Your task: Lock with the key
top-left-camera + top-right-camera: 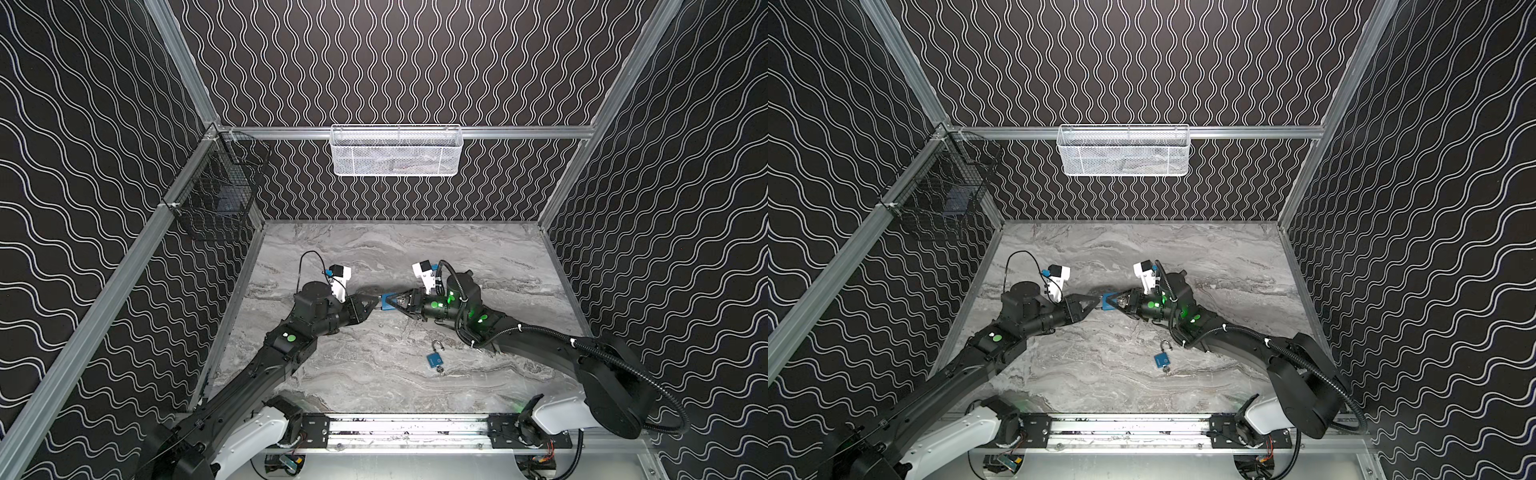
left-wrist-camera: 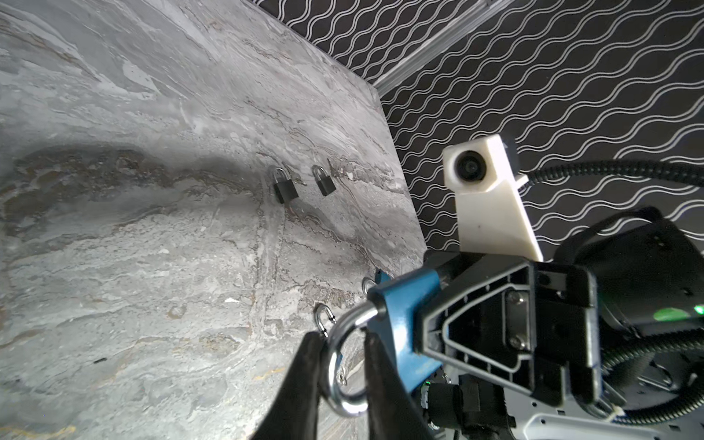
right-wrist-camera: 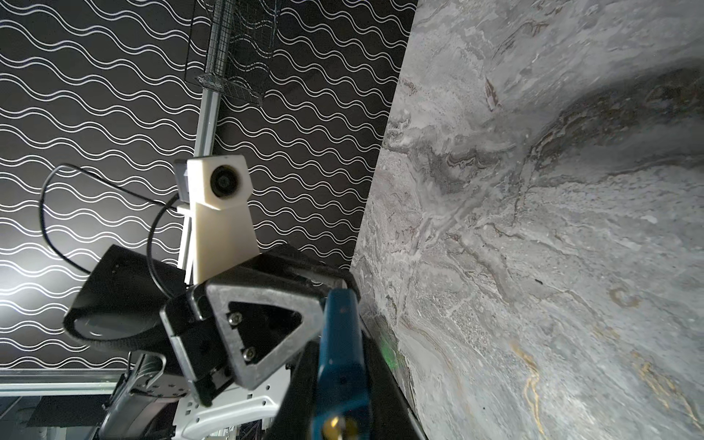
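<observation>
Left gripper [image 2: 340, 343] jaws, slightly parted, straddle shackle [image 2: 330, 377]; right gripper [image 3: 341, 365] clamps padlock [image 2: 404, 304].

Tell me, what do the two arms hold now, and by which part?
The right jaws clamp the padlock by its body. The left jaws flank its shackle; whether they grip it cannot be told.

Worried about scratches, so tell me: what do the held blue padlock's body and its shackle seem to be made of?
Padlock body: probably metal under a smooth blue painted or anodised coat, given its even colour and soft sheen. Shackle: bare polished steel or chrome plating, judging by its bright mirror-like glints.
</observation>
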You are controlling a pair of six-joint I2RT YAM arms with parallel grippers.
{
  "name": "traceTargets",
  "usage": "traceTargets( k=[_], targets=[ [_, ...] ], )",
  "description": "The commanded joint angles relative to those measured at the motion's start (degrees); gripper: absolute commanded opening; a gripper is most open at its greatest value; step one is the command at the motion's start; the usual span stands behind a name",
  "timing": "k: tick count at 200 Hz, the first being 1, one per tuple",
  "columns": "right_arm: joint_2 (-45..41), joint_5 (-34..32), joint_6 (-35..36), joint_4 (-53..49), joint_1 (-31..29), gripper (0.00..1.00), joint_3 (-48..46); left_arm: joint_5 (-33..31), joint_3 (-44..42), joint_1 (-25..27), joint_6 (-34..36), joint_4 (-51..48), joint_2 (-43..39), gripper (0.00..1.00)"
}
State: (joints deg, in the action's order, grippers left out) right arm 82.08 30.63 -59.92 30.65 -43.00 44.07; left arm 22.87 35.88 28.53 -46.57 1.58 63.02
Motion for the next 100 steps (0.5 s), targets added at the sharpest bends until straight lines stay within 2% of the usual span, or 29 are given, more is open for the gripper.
traceTargets(
  k=[1, 100],
  targets=[
    [-0.7, 1.7, 0.6, 1.9, 0.3, 0.00, -0.5, 5.0, 0.0, 0.1, -0.3, 9.5, 0.4, 0.33],
    [-0.9, 5.1, -4.9, 11.1, 2.4, 0.00, -4.3, 5.5, -4.2, -1.0, -2.5, 17.0, 3.3, 0.36]
  ],
)
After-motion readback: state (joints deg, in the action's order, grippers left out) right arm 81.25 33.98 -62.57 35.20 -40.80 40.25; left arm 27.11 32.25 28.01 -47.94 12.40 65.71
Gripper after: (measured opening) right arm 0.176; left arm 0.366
